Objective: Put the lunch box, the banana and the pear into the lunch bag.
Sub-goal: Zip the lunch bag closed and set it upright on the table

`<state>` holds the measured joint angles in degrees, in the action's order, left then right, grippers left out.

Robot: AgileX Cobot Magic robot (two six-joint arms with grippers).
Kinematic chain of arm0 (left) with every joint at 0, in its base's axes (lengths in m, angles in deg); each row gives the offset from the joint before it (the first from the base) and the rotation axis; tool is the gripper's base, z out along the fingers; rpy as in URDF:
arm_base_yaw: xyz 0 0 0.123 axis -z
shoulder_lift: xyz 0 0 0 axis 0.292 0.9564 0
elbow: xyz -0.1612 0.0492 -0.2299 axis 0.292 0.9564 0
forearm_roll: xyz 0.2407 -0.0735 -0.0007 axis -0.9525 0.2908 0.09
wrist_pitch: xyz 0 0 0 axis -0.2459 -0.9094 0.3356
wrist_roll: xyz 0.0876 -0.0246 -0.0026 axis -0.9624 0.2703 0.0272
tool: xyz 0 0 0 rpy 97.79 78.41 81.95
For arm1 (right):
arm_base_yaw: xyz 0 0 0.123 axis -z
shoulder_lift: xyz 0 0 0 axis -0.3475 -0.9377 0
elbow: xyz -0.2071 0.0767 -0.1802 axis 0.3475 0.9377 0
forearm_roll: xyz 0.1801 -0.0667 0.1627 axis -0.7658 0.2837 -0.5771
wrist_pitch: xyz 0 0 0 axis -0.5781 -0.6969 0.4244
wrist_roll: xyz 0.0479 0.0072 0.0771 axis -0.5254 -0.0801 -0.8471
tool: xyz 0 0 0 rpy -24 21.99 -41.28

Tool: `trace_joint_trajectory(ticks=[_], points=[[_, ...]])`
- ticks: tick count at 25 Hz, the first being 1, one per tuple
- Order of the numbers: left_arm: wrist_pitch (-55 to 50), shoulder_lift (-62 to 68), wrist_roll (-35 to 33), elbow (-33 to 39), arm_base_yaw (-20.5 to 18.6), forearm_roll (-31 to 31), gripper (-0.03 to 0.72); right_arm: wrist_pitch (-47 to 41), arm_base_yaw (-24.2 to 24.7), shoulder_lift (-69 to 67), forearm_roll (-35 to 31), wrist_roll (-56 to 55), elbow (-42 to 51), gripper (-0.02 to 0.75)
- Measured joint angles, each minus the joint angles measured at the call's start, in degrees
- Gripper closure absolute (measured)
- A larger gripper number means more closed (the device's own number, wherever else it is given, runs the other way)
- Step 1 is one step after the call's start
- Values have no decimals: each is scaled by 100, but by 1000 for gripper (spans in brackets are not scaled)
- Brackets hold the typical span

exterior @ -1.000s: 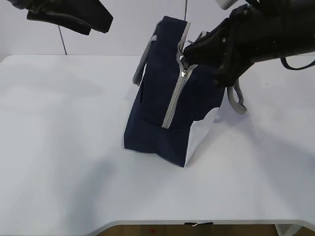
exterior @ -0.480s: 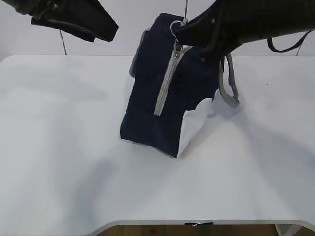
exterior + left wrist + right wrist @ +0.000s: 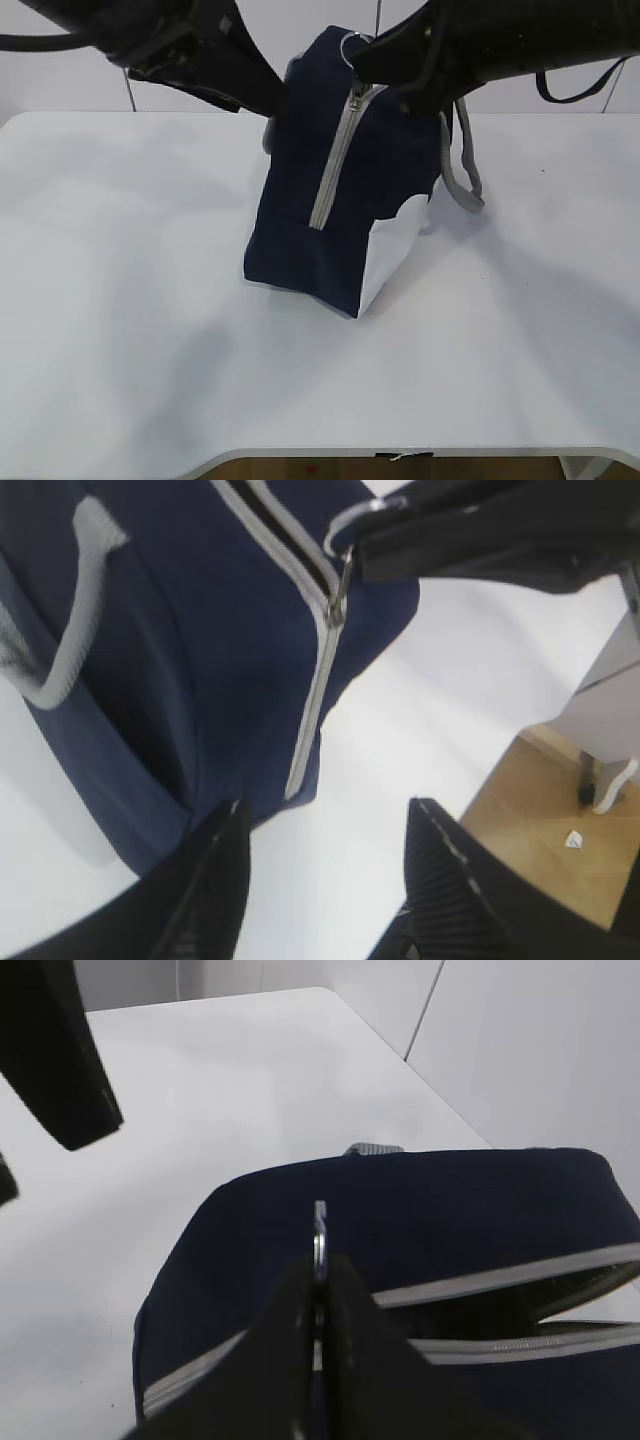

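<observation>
We see the lunch bag [image 3: 340,210] standing on the white counter [image 3: 150,330], nearer the counter's far edge than its front edge and about midway between its left and right edges. It leans a little, white lower corner toward us, grey zipper [image 3: 333,170] running up its near face.

The right tool [image 3: 318,1260] is clamped shut on the ring pull [image 3: 319,1225] at the top of the zipper. The right wrist view shows the ring pinched edge-on between the two fingers, with the zipper already parted behind it and a dark gap between the grey tapes. We judge the pull is held this way so the slider can be dragged along the track and the mouth widened for loading.

The left tool [image 3: 325,880] hangs with its jaws apart, holding nothing. In the exterior view it sits against the bag's upper left side near the grey handle [image 3: 272,130]; we cannot tell if it touches. From its own camera the bag's lower edge lies just above the fingers. Likely it is there to brace the bag, since soft fabric would otherwise follow the zipper pull and tip.

The other handle [image 3: 460,170] dangles loose on the right side. Lunch box, banana and pear are not visible in any view, so nothing is packed that we can confirm.
</observation>
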<state>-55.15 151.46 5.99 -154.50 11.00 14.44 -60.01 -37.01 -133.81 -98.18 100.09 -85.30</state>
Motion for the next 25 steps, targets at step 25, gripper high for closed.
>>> trace_joint_trajectory(ticks=[25], points=[[962,882,-194,0,61,314,529,42,0,0,-148,0,0,732]])
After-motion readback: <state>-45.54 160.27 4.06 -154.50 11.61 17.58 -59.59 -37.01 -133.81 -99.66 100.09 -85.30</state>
